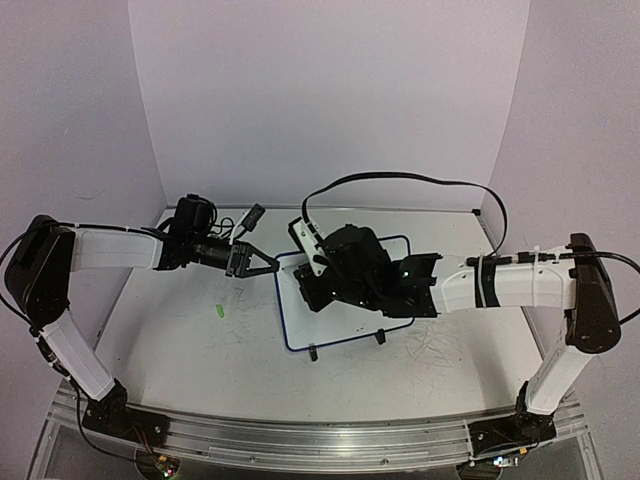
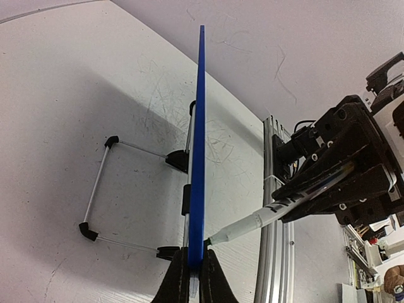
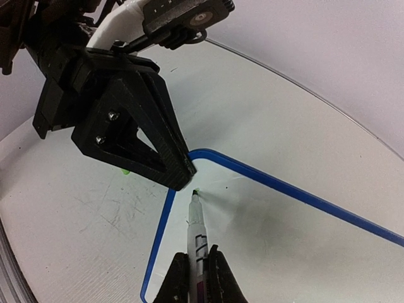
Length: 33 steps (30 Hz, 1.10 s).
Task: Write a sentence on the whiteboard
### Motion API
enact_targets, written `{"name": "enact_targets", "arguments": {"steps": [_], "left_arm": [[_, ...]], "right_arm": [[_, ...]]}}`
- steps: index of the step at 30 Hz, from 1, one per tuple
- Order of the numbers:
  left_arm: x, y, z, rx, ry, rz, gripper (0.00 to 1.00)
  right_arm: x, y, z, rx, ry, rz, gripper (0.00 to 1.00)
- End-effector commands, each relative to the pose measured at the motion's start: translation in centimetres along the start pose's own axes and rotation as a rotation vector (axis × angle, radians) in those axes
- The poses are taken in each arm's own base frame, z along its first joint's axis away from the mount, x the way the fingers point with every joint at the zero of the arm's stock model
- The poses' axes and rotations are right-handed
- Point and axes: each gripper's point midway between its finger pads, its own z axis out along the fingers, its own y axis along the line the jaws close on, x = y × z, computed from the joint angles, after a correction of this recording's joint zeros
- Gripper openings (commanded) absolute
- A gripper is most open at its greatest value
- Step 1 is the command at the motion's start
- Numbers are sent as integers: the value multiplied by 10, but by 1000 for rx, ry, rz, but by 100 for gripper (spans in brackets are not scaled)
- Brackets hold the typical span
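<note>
Progress: barely begun, by my reckoning | small white whiteboard with thin blue rim (image 1: pixel 300 320) stands propped on the white desk (image 1: pixel 200 370), face looks blank | left fingers (image 3: pixel 151 139) pinch the whiteboard's top corner | right fingers (image 3: pixel 177 281) clamp a white green-tipped marker (image 3: pixel 196 224), nib at that same corner | remaining: the whole sentence

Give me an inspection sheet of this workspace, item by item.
Surface: white table, faint grey scribbles.
Job's things: whiteboard on its wire stand, visible part blank, no sentence seen; marker tip at its corner.
Clutter: small green bit on the table.
Pincers: left pincer shut on the whiteboard's corner; right pincer shut on the marker.
Cables: black cable looping above the right arm.
Surroundings: plain pale walls.
</note>
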Motion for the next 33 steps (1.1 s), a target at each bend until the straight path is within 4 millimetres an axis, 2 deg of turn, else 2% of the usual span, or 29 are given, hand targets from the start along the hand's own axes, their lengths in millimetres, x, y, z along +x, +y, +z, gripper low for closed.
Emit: {"name": "enact_targets", "arguments": {"steps": [1,23,33], "left_arm": [[-7,-15,-1,20,-1,47,0],[-8,-17,-2,21,-2,52,0],[-7,-18,-1,20,1,55,0]], "right_arm": [[1,-3,-3,21,-4,18,0],[21,3,-9,11,31,52,0],[5,-5,-10,63,-14,56,0]]}}
